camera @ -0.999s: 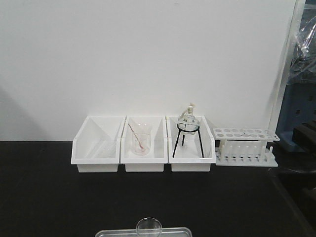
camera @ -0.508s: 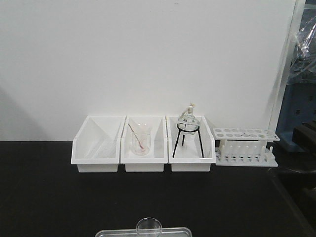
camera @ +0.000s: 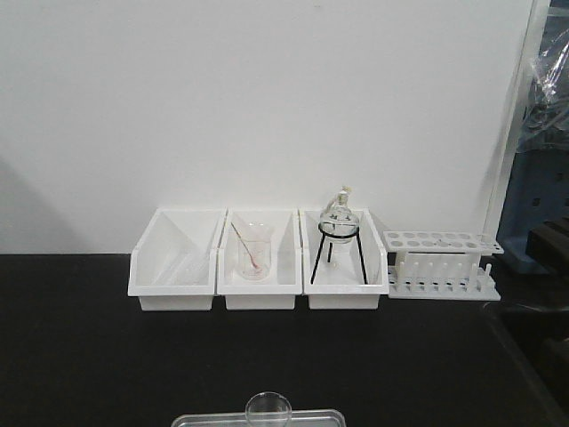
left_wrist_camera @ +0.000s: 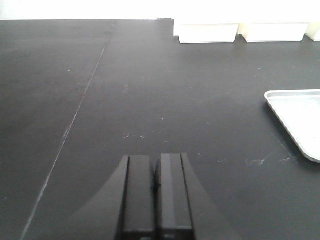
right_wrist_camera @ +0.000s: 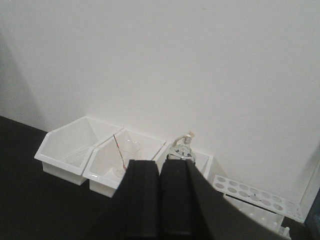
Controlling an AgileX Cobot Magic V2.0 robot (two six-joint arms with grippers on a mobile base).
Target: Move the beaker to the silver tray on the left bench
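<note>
Only the rolled rim of the small clear beaker (camera: 268,408) shows at the bottom edge of the front view, at the far rim of the silver tray (camera: 213,418); its base is cut off by the frame. The tray lies on the black bench top (camera: 89,356). In the left wrist view, my left gripper (left_wrist_camera: 157,157) is shut on nothing, low over the bench, with a corner of the tray (left_wrist_camera: 295,115) to its right. My right gripper (right_wrist_camera: 160,162) is shut on nothing and raised, facing the wall and bins. Only the right gripper appears in the front view, at the right edge.
Three white bins (camera: 173,267) stand in a row against the wall. The middle one holds a beaker with a pinkish rod (camera: 253,253), the right one a round flask on a black tripod (camera: 339,227). A white test-tube rack (camera: 442,264) sits further right, and blue equipment (camera: 533,205) beyond the bench end.
</note>
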